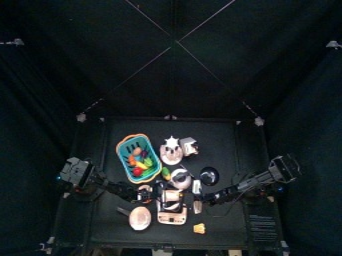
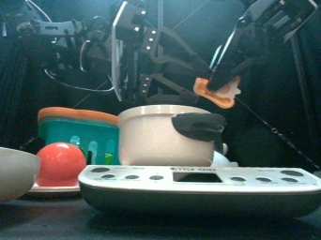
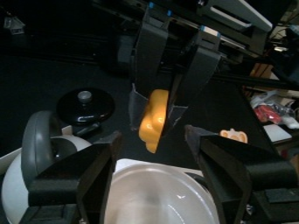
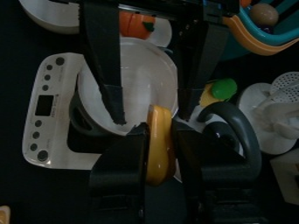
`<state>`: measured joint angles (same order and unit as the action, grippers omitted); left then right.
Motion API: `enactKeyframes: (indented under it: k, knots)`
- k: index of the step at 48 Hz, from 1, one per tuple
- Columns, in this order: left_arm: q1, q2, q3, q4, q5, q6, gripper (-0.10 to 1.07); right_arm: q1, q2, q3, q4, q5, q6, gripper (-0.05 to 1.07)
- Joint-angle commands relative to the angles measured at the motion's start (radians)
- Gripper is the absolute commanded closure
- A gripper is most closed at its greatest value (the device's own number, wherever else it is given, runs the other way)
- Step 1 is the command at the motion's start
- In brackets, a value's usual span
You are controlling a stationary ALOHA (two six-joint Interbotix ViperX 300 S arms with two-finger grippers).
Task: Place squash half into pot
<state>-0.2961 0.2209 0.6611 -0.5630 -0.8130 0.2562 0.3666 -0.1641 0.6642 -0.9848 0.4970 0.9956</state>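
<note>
While a white induction cooker fills the foreground, the white pot (image 2: 170,134) stands on it, lid (image 2: 201,121) off. Above its rim, the right gripper (image 4: 158,166) clamps the orange squash half (image 4: 156,143). Left gripper (image 3: 152,171) hovers nearby, jaws spread wide and empty.

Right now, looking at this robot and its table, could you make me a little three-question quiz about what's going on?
1. True or false: the right claw grips the squash half.
2. Where is the squash half?
A. inside the pot
B. in the air over the pot
C. on the white induction cooker
3. Fill in: the left claw is ____ and holds nothing.

Key
1. True; the orange piece sits pinched between its fingers.
2. B
3. open
</note>
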Motion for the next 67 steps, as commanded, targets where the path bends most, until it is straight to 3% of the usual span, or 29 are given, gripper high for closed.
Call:
enactKeyframes:
  k: [1,9,20,35,67]
  knots:
    - [0.003,-0.009,-0.025,-0.002,-0.008,0.0,0.21,-0.003,-0.012,-0.025,-0.003,-0.003,0.003,0.52]
    - [0.005,-0.003,-0.034,0.0,-0.008,0.0,0.3,-0.003,-0.012,-0.025,-0.003,-0.011,0.002,0.52]
    - [0.006,-0.005,-0.034,0.0,-0.008,0.0,0.3,-0.006,-0.011,-0.015,0.035,-0.011,0.003,0.5]
    - [0.006,-0.006,-0.031,-0.002,-0.008,0.0,0.3,-0.021,-0.005,-0.003,0.069,-0.011,-0.003,0.25]
    - [0.006,-0.031,0.003,-0.025,-0.008,0.0,0.3,0.008,-0.074,0.025,0.072,-0.008,-0.008,0.24]
